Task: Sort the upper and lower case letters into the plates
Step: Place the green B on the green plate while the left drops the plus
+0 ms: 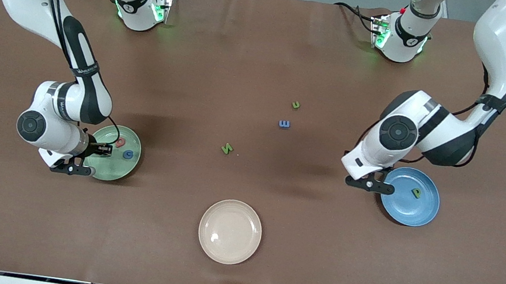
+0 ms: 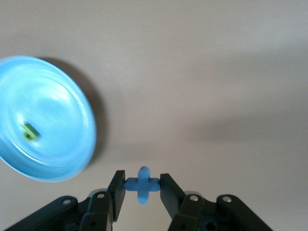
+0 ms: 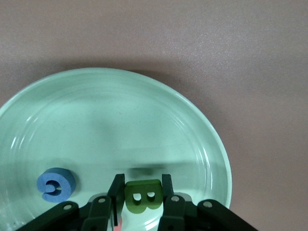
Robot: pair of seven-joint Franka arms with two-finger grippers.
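Even overhead light; soft arm shadows fall on the tabletop (image 1: 263, 65). The blue plate (image 2: 43, 118) is motion-blurred, with glare streaks.

Readable characters are the toy letters themselves: green B (image 3: 143, 200) pinched in the right gripper (image 3: 141, 192) over the pale green plate (image 3: 192, 125), blue G (image 3: 55, 183) lying in that plate, and a blue x (image 2: 142, 184) pinched in the left gripper (image 2: 142, 188). Front view: green p (image 1: 416, 193) in the blue plate (image 1: 424, 213); on the bare table a blue E (image 1: 284, 124), a green N (image 1: 227, 148) and a green U-shaped letter (image 1: 295, 104). The red letter (image 1: 121, 142) in the pale green plate and the print on the arm links can't be read.
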